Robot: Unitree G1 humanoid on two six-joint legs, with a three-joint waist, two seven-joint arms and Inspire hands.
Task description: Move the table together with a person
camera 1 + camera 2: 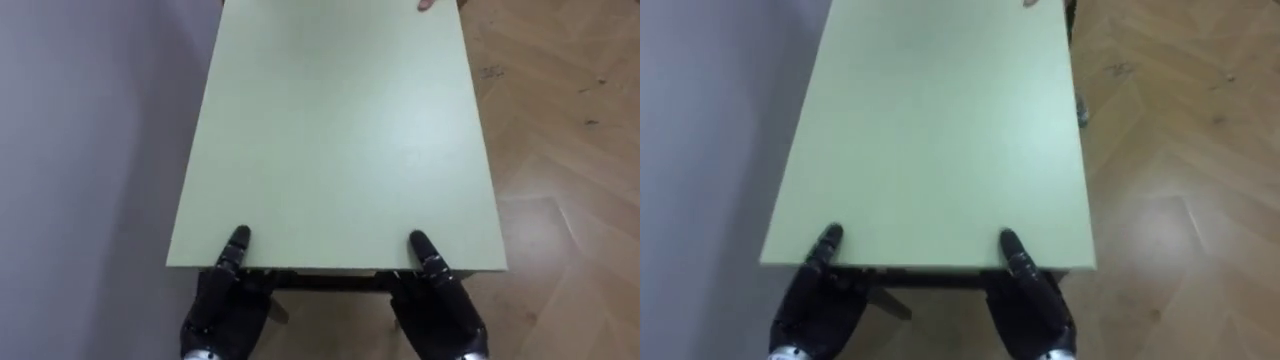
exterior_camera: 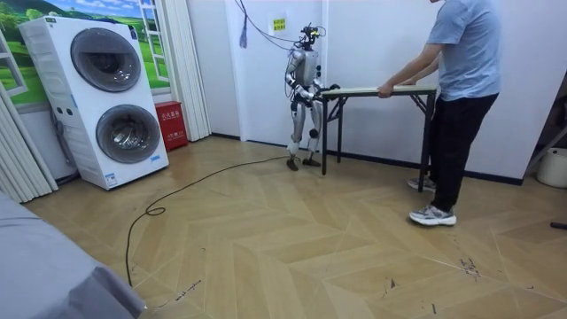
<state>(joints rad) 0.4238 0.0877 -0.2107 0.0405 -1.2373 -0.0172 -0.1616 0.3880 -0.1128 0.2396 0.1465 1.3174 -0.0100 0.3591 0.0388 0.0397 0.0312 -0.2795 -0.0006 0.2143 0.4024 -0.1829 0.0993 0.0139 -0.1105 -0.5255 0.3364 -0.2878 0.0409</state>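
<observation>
Table (image 1: 340,130) near edge pinched by left hand (image 1: 222,300), right hand (image 1: 440,305): thumbs on top, fingers beneath; person (image 2: 461,97) holds far end.

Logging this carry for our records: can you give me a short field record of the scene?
table: green top, dark legs, beside wall
left hand: grips near edge, thumb on top
right hand: same, at the other near corner
person: stands at far end, holding table
floor: wood parquet
</observation>
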